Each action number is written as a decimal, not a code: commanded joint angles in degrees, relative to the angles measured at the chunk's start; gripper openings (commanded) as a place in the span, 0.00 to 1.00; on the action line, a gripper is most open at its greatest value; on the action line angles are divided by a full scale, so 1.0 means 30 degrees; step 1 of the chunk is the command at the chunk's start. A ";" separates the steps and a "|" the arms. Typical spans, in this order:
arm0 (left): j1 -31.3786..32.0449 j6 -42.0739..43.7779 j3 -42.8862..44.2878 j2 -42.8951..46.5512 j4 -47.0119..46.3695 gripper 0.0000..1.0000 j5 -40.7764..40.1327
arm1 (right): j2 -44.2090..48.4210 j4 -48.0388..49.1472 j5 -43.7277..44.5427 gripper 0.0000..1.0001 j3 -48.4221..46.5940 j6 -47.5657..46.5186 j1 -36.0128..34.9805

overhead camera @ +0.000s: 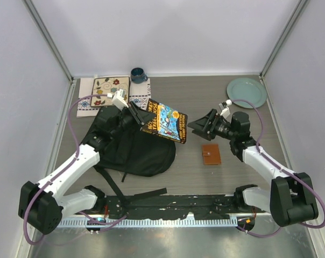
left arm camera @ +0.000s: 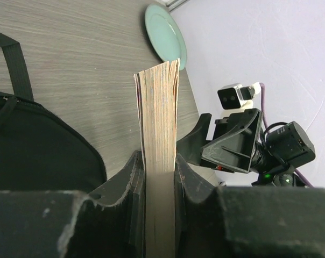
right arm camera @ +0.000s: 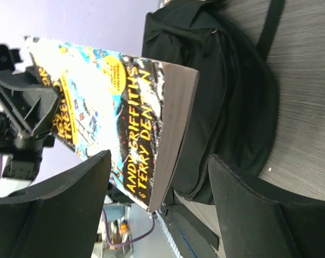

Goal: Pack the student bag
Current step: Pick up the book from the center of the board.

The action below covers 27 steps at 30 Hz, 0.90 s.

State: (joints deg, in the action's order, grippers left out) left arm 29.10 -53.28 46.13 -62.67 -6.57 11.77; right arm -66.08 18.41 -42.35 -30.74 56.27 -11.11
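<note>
The student bag (overhead camera: 133, 148) is a big black backpack lying left of centre, its straps trailing toward the near edge. A paperback book (overhead camera: 165, 123) with a bright blue and yellow cover hangs over the bag's right edge. My left gripper (overhead camera: 140, 115) is shut on the book's left end. In the left wrist view the page edge (left arm camera: 158, 123) stands clamped between both fingers (left arm camera: 131, 183), with the bag (left arm camera: 39, 145) below left. My right gripper (overhead camera: 197, 126) is open just right of the book. In the right wrist view the book's corner (right arm camera: 168, 134) sits between the spread jaws, touching neither, with the bag (right arm camera: 221, 91) behind.
A small brown wallet-like item (overhead camera: 211, 154) lies on the table right of the bag. A green plate (overhead camera: 246, 92) is at the back right. A dark blue mug (overhead camera: 138, 74) and a patterned cloth (overhead camera: 110, 92) are at the back left. Walls enclose the table.
</note>
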 commanded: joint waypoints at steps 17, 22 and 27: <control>-0.0033 -0.1547 0.0035 -0.1842 -0.5808 0.00 0.4251 | -0.6561 2.1654 -0.1149 0.39 0.1721 1.1939 -0.2506; -0.0033 -0.0470 0.0499 -0.1317 -0.3092 0.19 0.2643 | -0.7913 2.5737 -0.0827 0.01 0.2335 1.4204 -0.2506; -0.0033 0.1438 0.1410 -0.0672 0.2029 0.74 0.0360 | -0.6717 2.4105 0.0168 0.01 0.3536 1.2858 -0.2477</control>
State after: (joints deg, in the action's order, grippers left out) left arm 28.56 -53.78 46.04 -67.85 -8.82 18.02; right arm -89.41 73.73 -45.93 -21.89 94.45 -18.33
